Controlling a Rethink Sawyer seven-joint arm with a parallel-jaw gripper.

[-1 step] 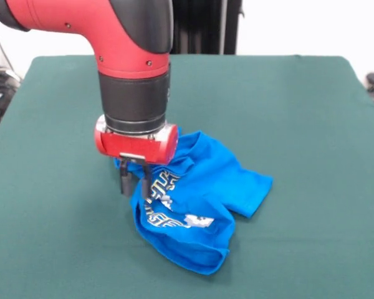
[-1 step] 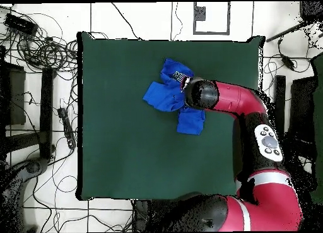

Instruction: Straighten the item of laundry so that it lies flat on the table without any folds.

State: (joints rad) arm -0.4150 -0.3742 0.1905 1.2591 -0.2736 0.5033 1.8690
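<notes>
Still crumpled: T-shirt [image 1: 196, 196] bunched right beside gripper [image 1: 134, 182], long axis running away from jaws; narrowly parted, grip unclear.

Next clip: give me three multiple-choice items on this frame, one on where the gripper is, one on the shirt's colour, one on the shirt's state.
1. Where is the gripper?
A. At the T-shirt's edge
B. Over bare table, far from the shirt
C. Off the table

2. What colour is the T-shirt?
A. Red
B. Bright blue
C. White

3. How does the T-shirt lie?
A. Spread flat
B. Crumpled, with folds
C. Hanging in the air

Key: 1 A, the fingertips stand at the bunched cloth's side; 2 B, blue with white print; 3 B, its cloth is bunched and doubled over.
</notes>
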